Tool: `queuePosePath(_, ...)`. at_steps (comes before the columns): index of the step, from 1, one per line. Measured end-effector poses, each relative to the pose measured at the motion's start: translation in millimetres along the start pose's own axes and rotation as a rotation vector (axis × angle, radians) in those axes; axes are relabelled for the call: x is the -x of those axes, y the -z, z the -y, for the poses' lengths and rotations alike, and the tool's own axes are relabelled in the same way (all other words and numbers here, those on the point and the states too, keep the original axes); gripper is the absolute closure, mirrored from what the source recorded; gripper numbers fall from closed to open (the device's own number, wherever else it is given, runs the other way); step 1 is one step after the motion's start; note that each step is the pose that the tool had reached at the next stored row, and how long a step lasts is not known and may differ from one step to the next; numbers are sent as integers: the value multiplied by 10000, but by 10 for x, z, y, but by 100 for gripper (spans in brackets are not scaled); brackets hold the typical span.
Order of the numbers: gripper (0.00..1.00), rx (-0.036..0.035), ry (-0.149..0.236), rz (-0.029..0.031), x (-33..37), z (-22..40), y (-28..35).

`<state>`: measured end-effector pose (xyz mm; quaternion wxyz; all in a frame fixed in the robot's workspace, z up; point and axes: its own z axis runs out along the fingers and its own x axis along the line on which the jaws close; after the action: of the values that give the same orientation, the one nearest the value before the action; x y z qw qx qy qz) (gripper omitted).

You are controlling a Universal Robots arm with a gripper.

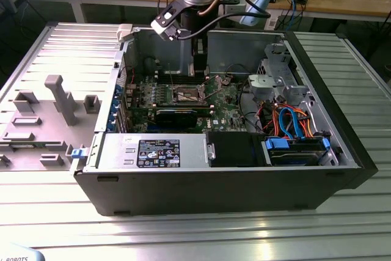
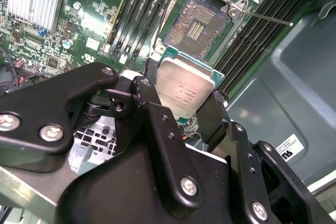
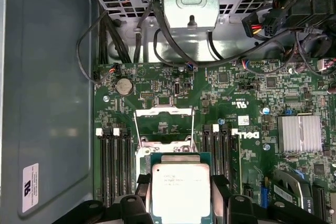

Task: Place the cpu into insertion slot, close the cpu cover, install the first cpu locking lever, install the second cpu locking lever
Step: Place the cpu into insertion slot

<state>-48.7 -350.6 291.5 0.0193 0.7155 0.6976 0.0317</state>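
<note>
My gripper (image 2: 183, 94) is shut on the cpu (image 2: 185, 88), a flat square chip with a silver-grey top, one black finger (image 2: 148, 92) on each side of it. The cpu (image 3: 180, 191) hangs just above the green motherboard (image 3: 247, 93), partly over the insertion slot (image 2: 200, 22), whose dark pin field lies bare. The cpu cover (image 3: 164, 112) stands flipped open beside the socket. A thin metal locking lever (image 2: 265, 18) sticks out from the socket's corner. In the exterior view the gripper (image 1: 198, 70) reaches down into the open computer case over the insertion slot (image 1: 186, 95).
Black memory slots (image 3: 116, 156) flank the socket on both sides. A silver heat sink (image 3: 299, 133) and a black graphics card (image 1: 176, 115) lie near it. A drive cage (image 1: 276, 77) with orange and blue cables (image 1: 292, 121) fills the exterior view's right of the case. A grey fixture (image 1: 58, 99) sits outside.
</note>
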Motion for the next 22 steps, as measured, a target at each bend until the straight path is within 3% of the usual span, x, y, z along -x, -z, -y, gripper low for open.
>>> queuePosePath(22,46,1,0,-1,1,20,-26)
